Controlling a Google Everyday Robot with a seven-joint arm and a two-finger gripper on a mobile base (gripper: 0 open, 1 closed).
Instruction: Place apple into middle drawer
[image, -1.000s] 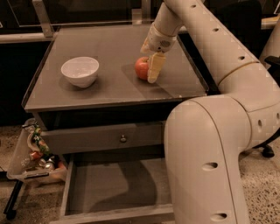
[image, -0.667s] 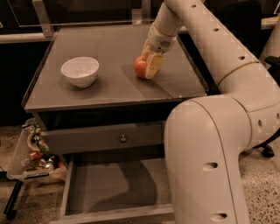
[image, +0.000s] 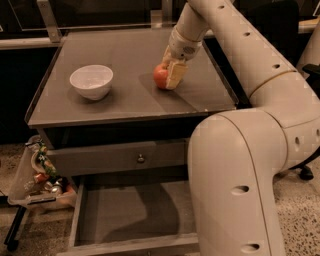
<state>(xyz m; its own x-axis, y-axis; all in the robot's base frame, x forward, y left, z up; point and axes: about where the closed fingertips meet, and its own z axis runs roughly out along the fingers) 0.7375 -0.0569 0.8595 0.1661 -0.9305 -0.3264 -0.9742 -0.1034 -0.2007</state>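
Note:
The red-orange apple (image: 159, 76) sits on the grey table top (image: 120, 55), right of centre. My gripper (image: 169, 75) reaches down from the cream arm (image: 200, 20) and is closed around the apple, with one cream finger (image: 176, 75) against its right side. The apple still rests on the table. The middle drawer (image: 130, 215) is pulled open low at the front, its flat grey floor bare. My arm's large lower link (image: 235, 185) hides the drawer's right part.
A white bowl (image: 91, 81) stands on the table's left half. A closed drawer front with a round metal knob (image: 141, 158) sits above the open drawer. A clear bin of clutter (image: 42, 175) lies on the floor at left.
My gripper has closed in against the apple. The apple, the bowl and the drawer have not moved.

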